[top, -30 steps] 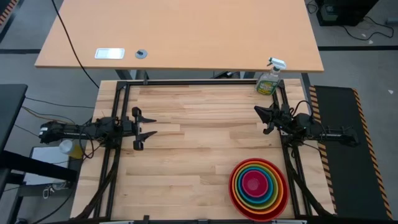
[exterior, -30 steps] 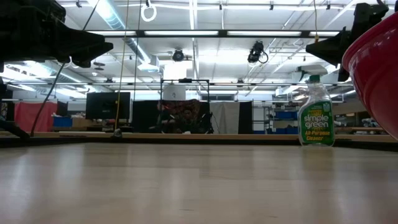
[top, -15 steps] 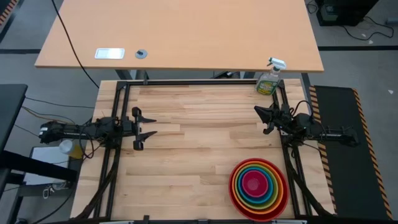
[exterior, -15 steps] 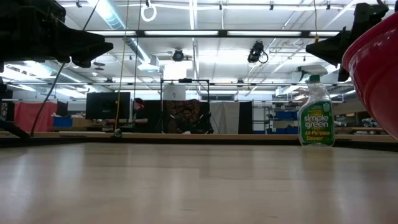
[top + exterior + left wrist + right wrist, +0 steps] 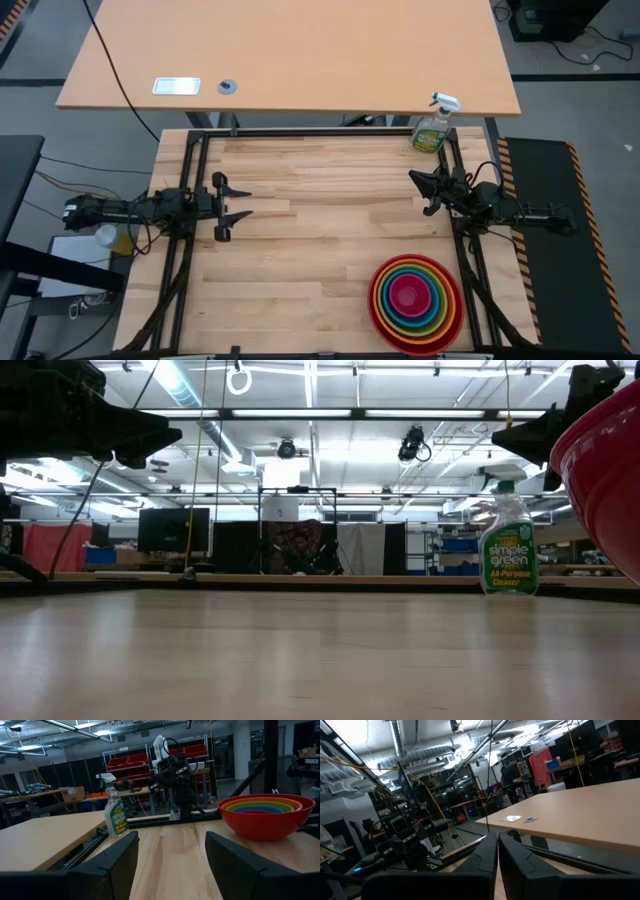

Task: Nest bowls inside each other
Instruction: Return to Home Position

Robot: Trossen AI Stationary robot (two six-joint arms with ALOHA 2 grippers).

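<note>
The person behind my table [image 5: 300,250] has gone; nothing else moved.
Overhead shows the bowls [image 5: 415,298] nested, low view only the red bowl [image 5: 610,470]; left gripper [image 5: 248,202] part open, right gripper [image 5: 498,840] closed.

High view: even overhead light, with short soft shadows under the left gripper [image 5: 246,202] and right gripper [image 5: 418,190]. Low view: bright ceiling strips [image 5: 310,412] glare above both grippers, the arms are black silhouettes, and the table [image 5: 300,650] has a pale sheen. Left wrist view: dim up close, gripper a dark mass, room ahead of it better lit. Right wrist view: ceiling lights [image 5: 465,742] flare beyond the tips, and straight lines seem bowed toward the edges.
</note>
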